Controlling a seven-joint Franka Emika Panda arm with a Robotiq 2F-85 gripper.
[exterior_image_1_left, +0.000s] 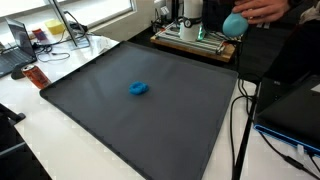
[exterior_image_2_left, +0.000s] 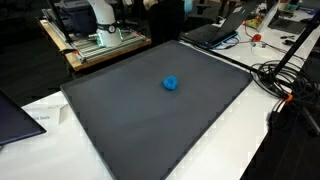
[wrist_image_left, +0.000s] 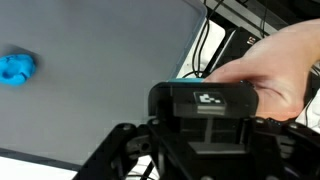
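Note:
My gripper (wrist_image_left: 200, 140) fills the bottom of the wrist view as a dark block with a small white marker on it. Its fingers do not show clearly, so their spacing is unreadable. A person's hand (wrist_image_left: 268, 66) rests right behind the gripper body, with a sliver of teal (wrist_image_left: 184, 74) beside it. In an exterior view the hand (exterior_image_1_left: 262, 10) is at a teal ball (exterior_image_1_left: 234, 22) near the robot base (exterior_image_1_left: 190, 20). A small blue crumpled object (exterior_image_1_left: 139, 88) lies alone mid-mat, also seen in the other views (exterior_image_2_left: 171, 83) (wrist_image_left: 16, 68), far from the gripper.
A large dark mat (exterior_image_1_left: 120, 120) covers the white table. The robot stands on a wooden board (exterior_image_2_left: 95, 45) at the mat's far edge. Cables (exterior_image_2_left: 285, 85) and laptops (exterior_image_2_left: 215, 30) lie beside the mat, and there is desk clutter (exterior_image_1_left: 30, 50) at one corner.

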